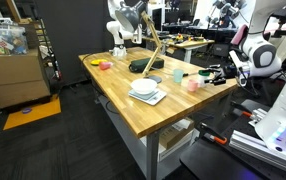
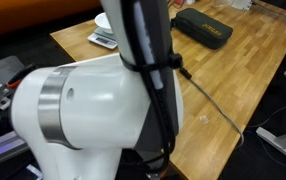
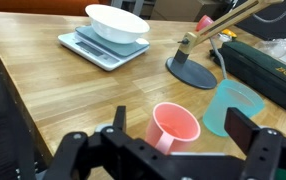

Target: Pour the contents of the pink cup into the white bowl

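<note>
The pink cup (image 3: 176,125) stands upright on the wooden table, right in front of the wrist camera. My gripper (image 3: 181,118) is open, with one finger on each side of the cup and neither touching it. A green cup (image 3: 233,105) stands just beyond it to the right. The white bowl (image 3: 116,22) rests on a kitchen scale (image 3: 95,50) left of centre near the top of the wrist view. In an exterior view the pink cup (image 1: 192,85) is close to the gripper (image 1: 211,73), with the white bowl (image 1: 144,88) nearer the table's front edge.
A lamp's dark round base (image 3: 190,72) sits between bowl and cups, its stem leaning overhead. A black case (image 3: 273,72) lies beyond the green cup. A yellow plate (image 1: 143,66) and a pink-orange dish (image 1: 104,65) stand further along the table (image 1: 133,115). The arm (image 2: 93,110) fills an exterior view.
</note>
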